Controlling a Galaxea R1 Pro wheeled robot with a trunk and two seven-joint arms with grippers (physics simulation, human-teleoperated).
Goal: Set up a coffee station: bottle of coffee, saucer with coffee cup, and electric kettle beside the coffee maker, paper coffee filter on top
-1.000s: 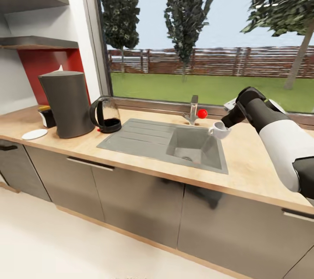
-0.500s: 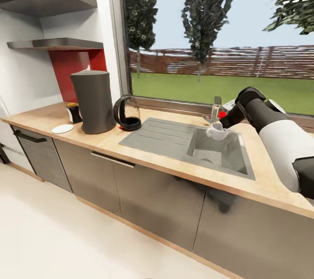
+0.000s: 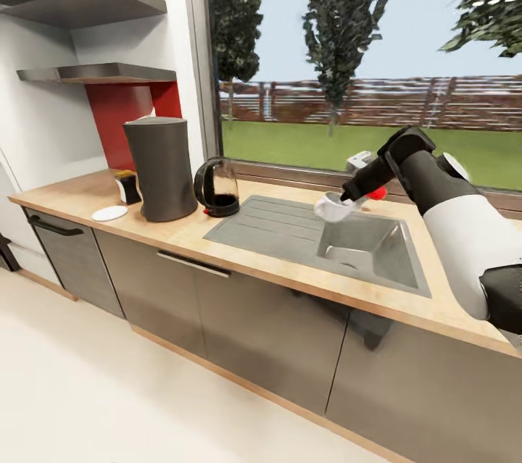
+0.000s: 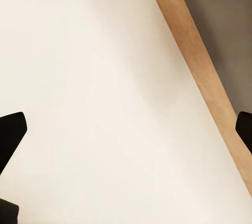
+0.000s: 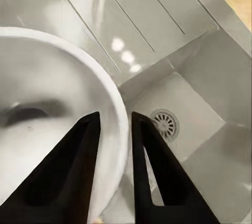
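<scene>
The right gripper (image 5: 111,129) pinches the rim of the white coffee cup (image 3: 332,207) between its fingers, holding it above the sink (image 3: 377,251), with the left gripper (image 4: 126,129) spread wide over floor.

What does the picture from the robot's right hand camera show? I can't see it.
The right gripper pinches the rim of a white coffee cup, one dark finger inside and one outside. Below it is the grey sink with its round drain and ridged draining board.
</scene>
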